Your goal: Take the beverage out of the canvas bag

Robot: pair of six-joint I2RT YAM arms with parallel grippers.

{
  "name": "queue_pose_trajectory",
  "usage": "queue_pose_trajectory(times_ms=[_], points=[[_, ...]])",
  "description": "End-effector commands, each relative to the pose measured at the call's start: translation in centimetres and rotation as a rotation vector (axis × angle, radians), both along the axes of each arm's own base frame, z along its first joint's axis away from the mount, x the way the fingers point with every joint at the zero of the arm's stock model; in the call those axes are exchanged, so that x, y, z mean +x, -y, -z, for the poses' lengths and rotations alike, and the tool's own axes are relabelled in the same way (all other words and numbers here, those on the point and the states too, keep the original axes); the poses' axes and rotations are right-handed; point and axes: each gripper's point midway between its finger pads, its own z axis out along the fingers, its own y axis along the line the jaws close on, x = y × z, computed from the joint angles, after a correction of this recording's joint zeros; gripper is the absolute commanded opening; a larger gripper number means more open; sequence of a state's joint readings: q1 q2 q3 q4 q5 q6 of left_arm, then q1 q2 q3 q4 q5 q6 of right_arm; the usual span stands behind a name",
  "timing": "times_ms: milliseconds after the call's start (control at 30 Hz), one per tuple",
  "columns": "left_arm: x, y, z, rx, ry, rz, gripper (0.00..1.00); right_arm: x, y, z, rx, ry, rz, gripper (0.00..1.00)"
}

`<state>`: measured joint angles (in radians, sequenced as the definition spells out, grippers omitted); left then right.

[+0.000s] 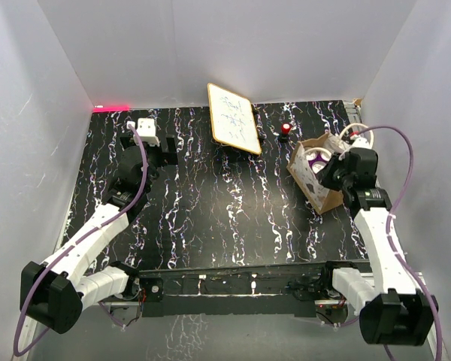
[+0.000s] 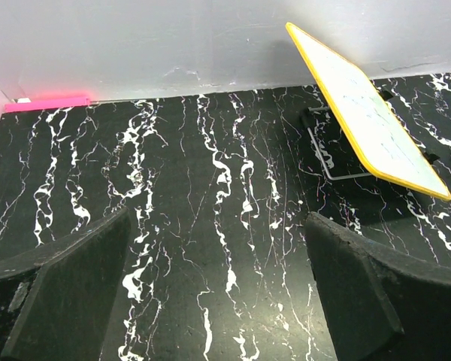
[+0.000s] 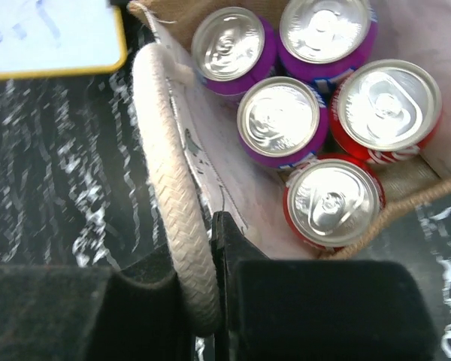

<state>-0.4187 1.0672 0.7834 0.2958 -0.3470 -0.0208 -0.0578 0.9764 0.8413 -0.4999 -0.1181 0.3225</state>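
Pinched between the pressed-together fingers of the right tool (image 3: pixel 210 301) is the near cream handle (image 3: pixel 165 188) of the canvas bag (image 3: pixel 237 188), which holds five cans (image 3: pixel 279 120) upright inside. Pulling the handle taut should steady the bag's mouth. The left tool (image 2: pixel 218 293), spread and well apart from the bag, could then reach in.

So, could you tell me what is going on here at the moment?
The right fingers are shut on the white handle of the bag. Five cans, three purple and two red, stand inside; none is held. The left fingers hang open over the table near the whiteboard.
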Motion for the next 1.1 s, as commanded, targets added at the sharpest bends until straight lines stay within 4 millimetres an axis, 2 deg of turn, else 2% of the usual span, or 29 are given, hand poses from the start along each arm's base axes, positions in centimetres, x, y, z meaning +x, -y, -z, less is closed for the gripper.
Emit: queue_pose_trajectory(times_ms=[0, 167, 300, 533, 633, 700, 767, 867, 967, 1067], points=[[0.0, 0.6, -2.1, -0.035, 0.04, 0.022, 0.97, -2.6, -5.5, -1.9, 0.189, 0.042, -0.202, 0.08], [0.0, 0.6, -1.9, -0.035, 0.033, 0.021, 0.97, -4.5, -10.1, -2.3, 0.262, 0.021, -0.32, 0.08], [0.1, 0.4, -1.7, -0.029, 0.027, 0.011, 0.97, -5.9, -14.8, -3.0, 0.286, 0.015, -0.39, 0.08], [0.0, 0.5, -2.3, -0.049, 0.032, 0.015, 0.97, -8.9, -24.3, -3.0, 0.331, -0.001, -0.56, 0.08], [-0.4, 0.8, -3.0, -0.113, 0.013, 0.013, 0.97, -9.9, -28.5, -3.7, 0.315, 0.023, -0.624, 0.09], [-0.9, 1.0, -3.4, -0.184, -0.013, 0.011, 0.97, -10.4, -30.6, -3.7, 0.304, 0.038, -0.666, 0.11], [-1.7, 1.8, -3.9, -0.246, -0.053, 0.046, 0.97, -10.5, -31.8, -3.0, 0.295, 0.034, -0.687, 0.18], [-3.4, 3.4, -3.9, -0.324, -0.132, 0.128, 0.97, -10.3, -32.2, -1.8, 0.259, 0.025, -0.706, 0.37], [-5.4, 4.8, -3.5, -0.379, -0.226, 0.207, 0.97, -10.4, -31.1, -0.9, 0.191, 0.025, -0.714, 0.59], [-7.4, 6.0, -2.6, -0.418, -0.312, 0.277, 0.97, -10.5, -29.1, -1.1, 0.12, 0.051, -0.704, 0.76]])
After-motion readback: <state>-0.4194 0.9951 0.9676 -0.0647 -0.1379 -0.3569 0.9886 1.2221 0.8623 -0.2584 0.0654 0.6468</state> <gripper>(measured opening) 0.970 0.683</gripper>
